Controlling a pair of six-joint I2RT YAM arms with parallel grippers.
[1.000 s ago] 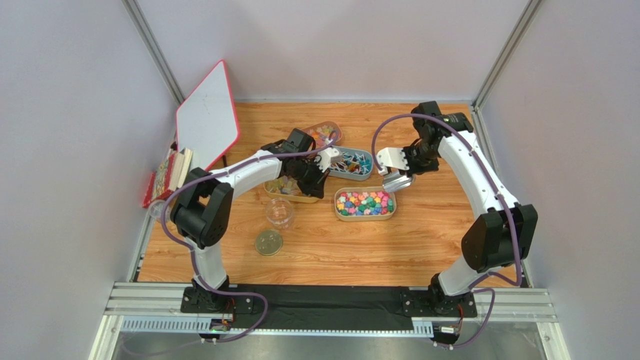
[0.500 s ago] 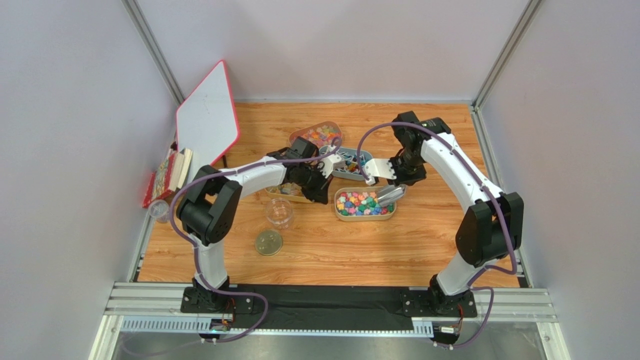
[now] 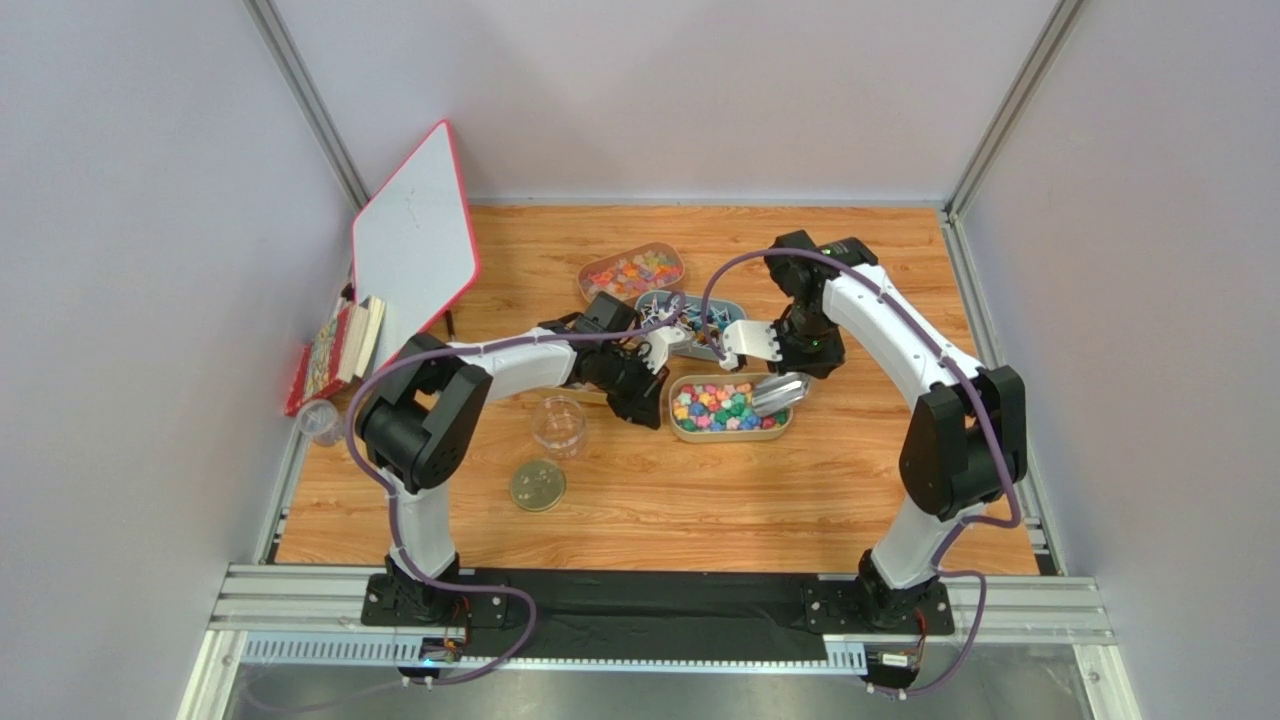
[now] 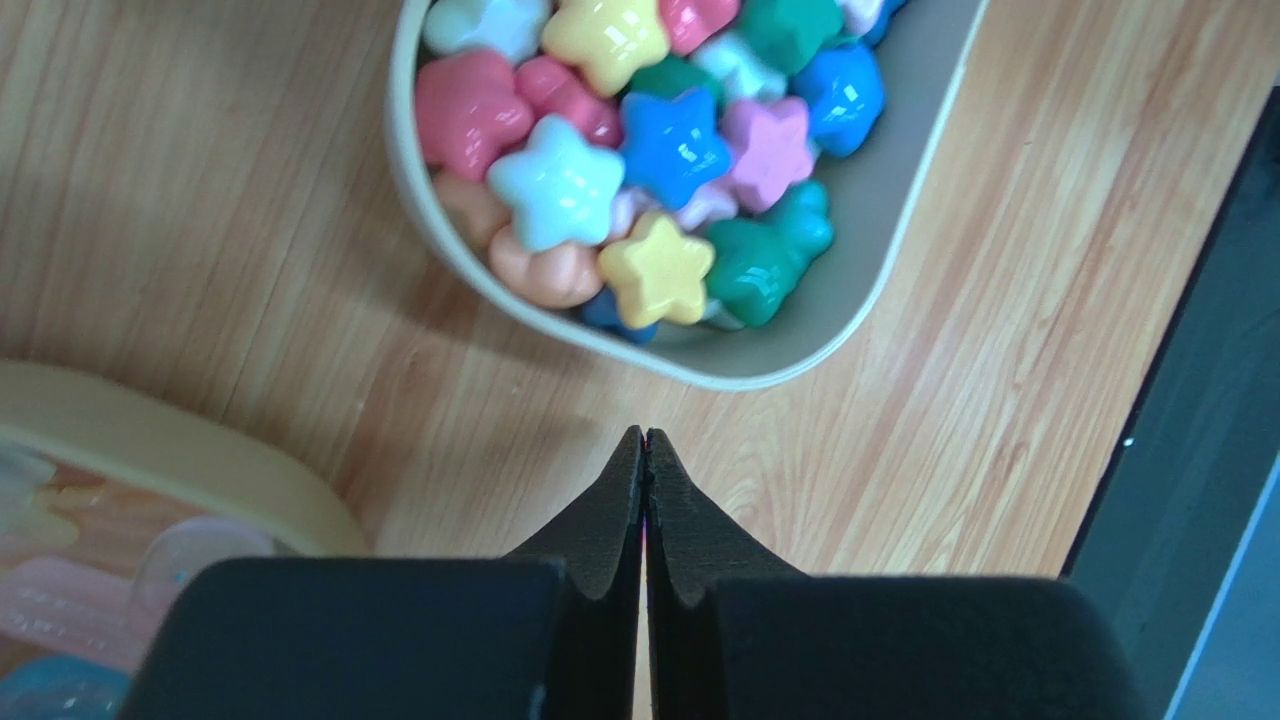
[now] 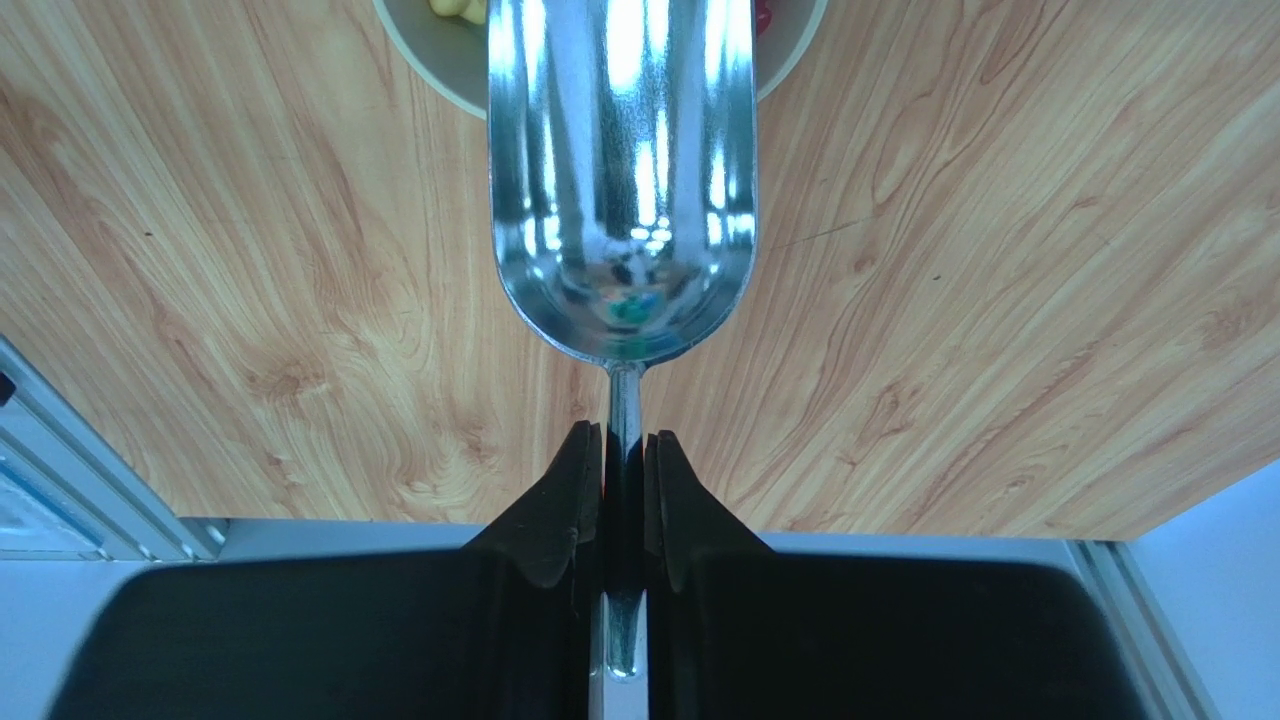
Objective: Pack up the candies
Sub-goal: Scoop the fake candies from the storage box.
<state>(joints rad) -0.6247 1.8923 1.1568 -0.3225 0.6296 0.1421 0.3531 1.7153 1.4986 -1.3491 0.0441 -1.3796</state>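
The right gripper (image 5: 624, 443) is clamped on the thin stem of a scoop (image 5: 624, 165), whose bowl, seemingly empty, is held at the right end of a tray (image 4: 887, 195). The left gripper (image 4: 643, 443) is pressed shut on nothing, just beside that tray's other end. The candies (image 4: 646, 135) are heaped in the tray. If the bowl is driven in hard, the unheld tray could be shoved along the table (image 5: 932, 300), or the stem twisted between the fingers. Candies could also be spilled off the open front lip on the way to the jar (image 3: 558, 425), whose mouth looks wide. The scoop is mirror-polished metal, a rounded trough. The candies are glossy, star-shaped and hard-looking. The tray is matte beige with a low curved wall.
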